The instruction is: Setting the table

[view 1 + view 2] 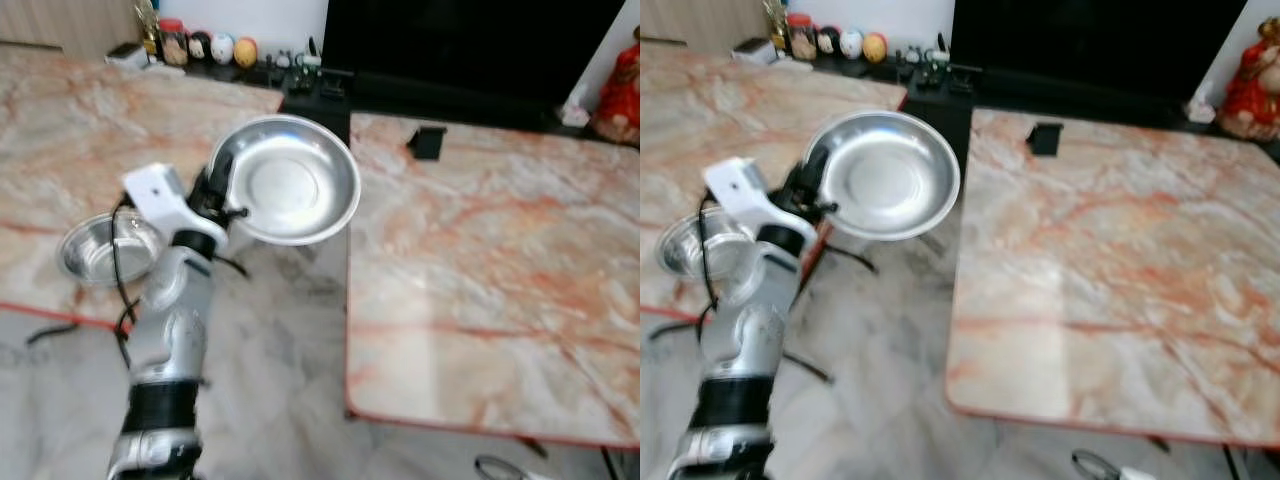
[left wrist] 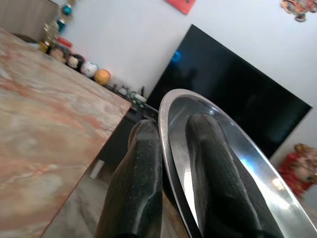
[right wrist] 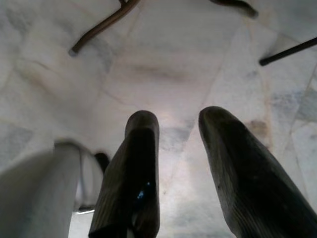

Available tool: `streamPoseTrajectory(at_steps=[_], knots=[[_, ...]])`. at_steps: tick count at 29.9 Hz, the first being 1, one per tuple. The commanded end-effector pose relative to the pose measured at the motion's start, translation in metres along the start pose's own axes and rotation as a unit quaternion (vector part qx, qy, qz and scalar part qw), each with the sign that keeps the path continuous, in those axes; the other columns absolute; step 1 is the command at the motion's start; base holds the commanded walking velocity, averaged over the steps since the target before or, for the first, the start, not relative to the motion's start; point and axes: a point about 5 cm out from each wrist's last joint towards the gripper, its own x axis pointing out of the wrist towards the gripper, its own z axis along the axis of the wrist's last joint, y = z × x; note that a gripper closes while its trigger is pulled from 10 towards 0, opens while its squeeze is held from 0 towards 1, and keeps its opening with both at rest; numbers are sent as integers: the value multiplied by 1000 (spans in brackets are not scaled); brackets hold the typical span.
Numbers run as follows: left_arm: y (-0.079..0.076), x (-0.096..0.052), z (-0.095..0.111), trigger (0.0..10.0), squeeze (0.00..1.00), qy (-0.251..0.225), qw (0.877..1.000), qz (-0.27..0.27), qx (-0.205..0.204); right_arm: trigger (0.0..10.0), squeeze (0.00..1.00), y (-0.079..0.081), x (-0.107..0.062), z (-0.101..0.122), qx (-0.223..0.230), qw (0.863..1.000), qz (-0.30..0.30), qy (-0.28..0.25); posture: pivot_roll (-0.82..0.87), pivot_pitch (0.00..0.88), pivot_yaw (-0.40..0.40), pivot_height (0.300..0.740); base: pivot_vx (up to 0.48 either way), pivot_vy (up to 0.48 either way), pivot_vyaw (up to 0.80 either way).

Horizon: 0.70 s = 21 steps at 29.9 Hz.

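My left gripper (image 1: 222, 192) is shut on the rim of a shiny steel plate (image 1: 288, 180), held up in the air over the gap between two marble tables. In the left wrist view one black finger lies inside the steel plate (image 2: 233, 163) and the other outside its rim. A small steel bowl (image 1: 108, 246) rests on the left table (image 1: 60, 130) beside my left arm. The right table (image 1: 500, 280) spreads out to the right of the plate. My right gripper (image 3: 176, 148) hangs open over the marble floor with nothing between its fingers.
A black TV (image 1: 470, 45) stands on a low dark cabinet behind the tables. Small round ornaments (image 1: 220, 48) line the cabinet at the back left. A small black object (image 1: 427, 142) sits on the right table's far edge. A red figurine (image 1: 620, 90) stands at the far right.
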Motion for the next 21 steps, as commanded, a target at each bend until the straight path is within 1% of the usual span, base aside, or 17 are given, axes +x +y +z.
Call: streamPoseTrajectory(at_steps=[1,9,19,21], knots=[[-17,4,2,10000,0,-7,1000,-27,-9,10000,0,-7,-1,1,-6,1000,-9,3,85,0,-92,715,0,-480,0],[-18,4,1,10000,0,-4,999,-31,-11,10000,0,-7,0,2,-2,1000,-11,0,82,0,-88,715,0,-480,0],[-18,1,-5,10000,0,11,999,-36,-4,10000,0,-6,0,3,6,1000,-15,-5,78,0,-85,715,0,-480,0],[-20,-3,-11,10000,0,29,998,-53,19,10000,0,-6,0,3,8,1000,-15,-6,78,0,-83,715,0,-480,0]])
